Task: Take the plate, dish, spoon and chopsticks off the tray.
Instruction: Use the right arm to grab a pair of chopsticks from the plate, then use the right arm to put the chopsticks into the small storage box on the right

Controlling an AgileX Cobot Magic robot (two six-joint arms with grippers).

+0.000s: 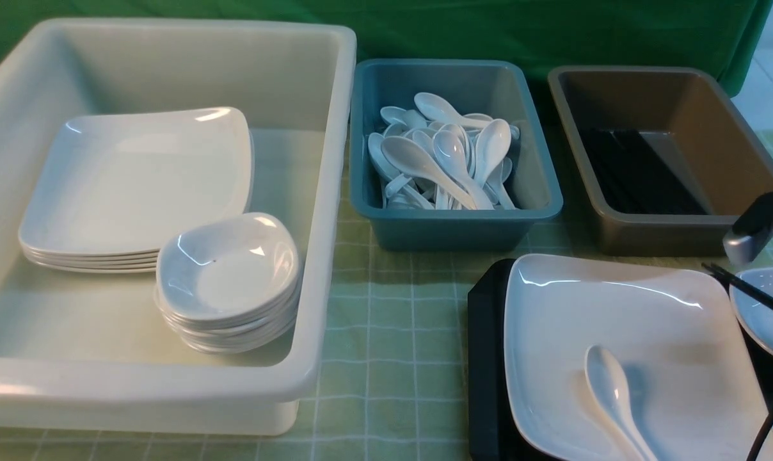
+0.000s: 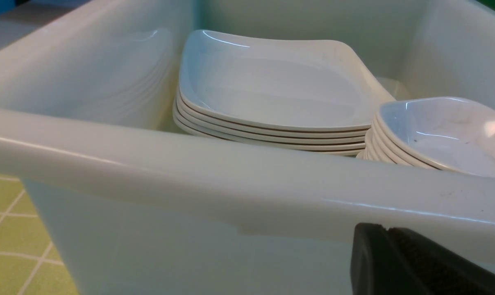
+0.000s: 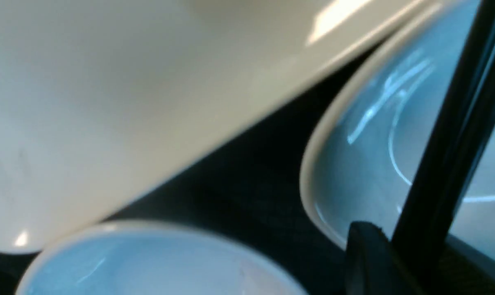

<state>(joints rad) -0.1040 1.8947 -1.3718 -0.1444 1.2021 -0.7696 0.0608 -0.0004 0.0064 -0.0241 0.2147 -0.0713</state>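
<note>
Spoon (image 1: 607, 384) on plate (image 1: 674, 326) (glossy, both).

The front view looks forward and down over the counter (image 1: 393, 358), the big white plastic tub (image 1: 316, 256) at nine o'clock, the black rectangular tray (image 1: 489, 358) at four. The left wrist view faces that tub's wall from just outside, low and near; both share its stacked white plates (image 1: 143, 179). The right wrist view peers closely at the tray's white dishes (image 3: 415, 135), also partly in front view.
</note>
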